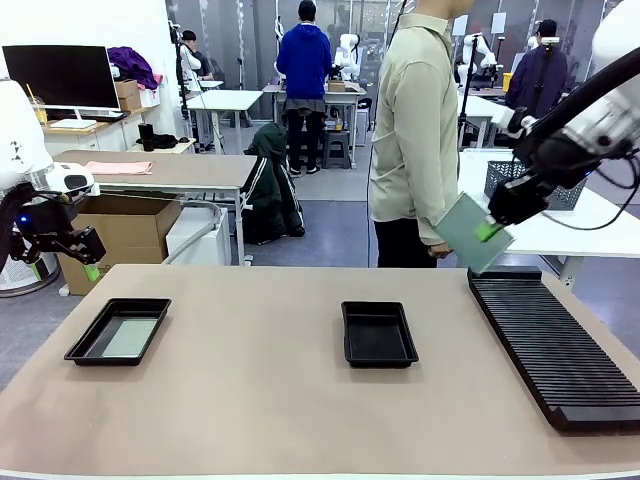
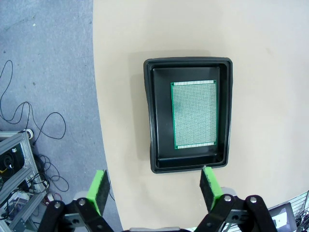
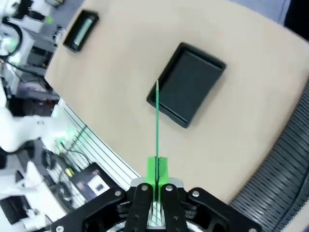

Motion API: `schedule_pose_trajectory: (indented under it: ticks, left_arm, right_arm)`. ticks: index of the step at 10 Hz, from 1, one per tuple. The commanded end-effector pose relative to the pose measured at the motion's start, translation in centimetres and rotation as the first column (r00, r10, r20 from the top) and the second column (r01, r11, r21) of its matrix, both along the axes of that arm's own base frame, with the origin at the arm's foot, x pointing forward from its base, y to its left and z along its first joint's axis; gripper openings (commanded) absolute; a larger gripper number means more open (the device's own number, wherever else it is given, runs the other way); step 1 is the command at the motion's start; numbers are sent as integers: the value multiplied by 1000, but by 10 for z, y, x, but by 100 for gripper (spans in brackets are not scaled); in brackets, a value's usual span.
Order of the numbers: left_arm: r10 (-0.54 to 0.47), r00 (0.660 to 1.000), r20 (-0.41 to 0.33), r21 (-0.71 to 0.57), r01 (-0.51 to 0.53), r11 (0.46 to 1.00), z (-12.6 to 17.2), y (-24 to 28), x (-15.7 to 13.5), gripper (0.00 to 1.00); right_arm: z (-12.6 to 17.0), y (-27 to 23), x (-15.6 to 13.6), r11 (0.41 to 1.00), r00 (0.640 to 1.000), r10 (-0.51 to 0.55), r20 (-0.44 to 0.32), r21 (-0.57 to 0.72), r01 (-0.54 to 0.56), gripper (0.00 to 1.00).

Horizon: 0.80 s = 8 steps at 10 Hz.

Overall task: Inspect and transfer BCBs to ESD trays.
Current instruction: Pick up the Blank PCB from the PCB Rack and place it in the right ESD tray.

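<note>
My right gripper hangs high over the table's far right, shut on a pale green BCB, close to the person's hand. From the right wrist that BCB shows edge-on between the closed pads of the right gripper, above an empty ESD tray. This empty ESD tray lies mid-table. The left ESD tray holds a BCB. My left gripper hovers open off the table's left edge. Its own view has the left gripper wide apart below the tray and the BCB in it.
A long black ribbed rack runs along the table's right side, and its edge also appears in the right wrist view. The person stands at the far edge. Bare tabletop lies between the two trays.
</note>
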<state>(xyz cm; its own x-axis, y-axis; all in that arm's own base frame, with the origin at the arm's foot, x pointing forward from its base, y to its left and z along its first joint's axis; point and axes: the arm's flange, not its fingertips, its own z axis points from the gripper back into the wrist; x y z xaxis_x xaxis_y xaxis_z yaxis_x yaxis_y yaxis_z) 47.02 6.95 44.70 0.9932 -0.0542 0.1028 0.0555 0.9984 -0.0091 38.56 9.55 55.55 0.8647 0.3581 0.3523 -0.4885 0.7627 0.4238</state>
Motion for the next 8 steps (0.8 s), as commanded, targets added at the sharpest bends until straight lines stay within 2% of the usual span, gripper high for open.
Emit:
schedule_pose_trajectory:
  ticks: [1,4,6,8]
  left_arm:
    - [2,1000,4,1,-2,1000,-1,1,0,100]
    - [2,1000,4,1,-2,1000,-1,1,0,100]
    - [2,1000,4,1,-2,1000,-1,1,0,100]
    - [2,1000,4,1,-2,1000,-1,1,0,100]
  right_arm:
    - [-17,27,-3,989,992,-113,-49,87,117,2]
    - [-49,59,3,968,970,-201,-138,122,218,2]
    - [-76,74,16,953,949,-246,-195,132,274,2]
    - [-101,78,26,946,944,-256,-210,146,289,2]
